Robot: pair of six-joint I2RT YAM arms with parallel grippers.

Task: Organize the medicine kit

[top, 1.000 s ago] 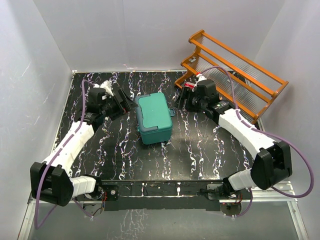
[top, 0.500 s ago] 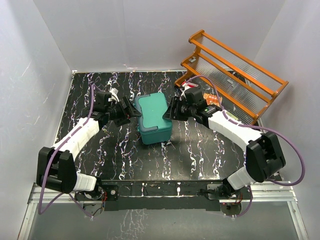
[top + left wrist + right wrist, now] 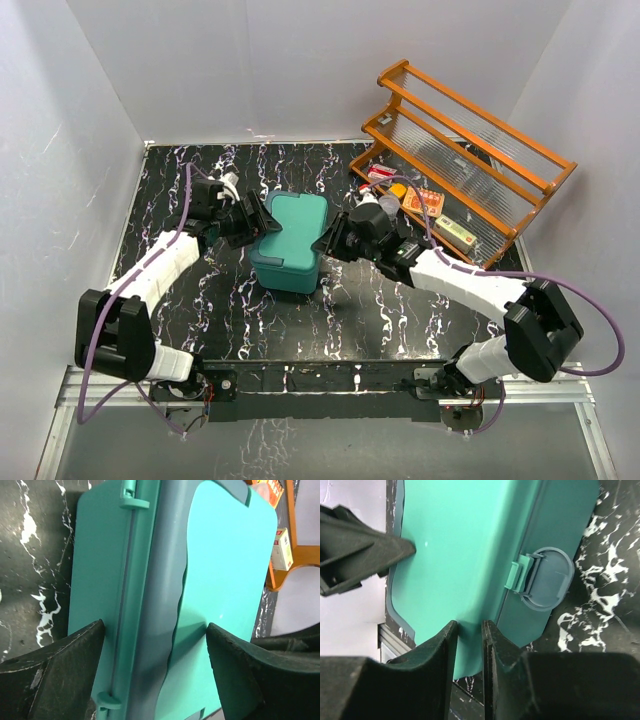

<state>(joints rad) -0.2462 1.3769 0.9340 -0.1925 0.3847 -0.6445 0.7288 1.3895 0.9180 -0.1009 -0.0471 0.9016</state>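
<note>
Bright, even light falls from above. In the top view the white walls are evenly lit, almost washed out, and they lean outward at the edges as through a wide lens. The kit casts a soft shadow on the black table, which has a dull sheen. That view is sharp throughout. In the left wrist view the kit's lid shows a pale gradient of glare, and the left fingers are near-black with little detail. In the right wrist view the right fingers are dark and blurred, while the latch is crisp.
</note>
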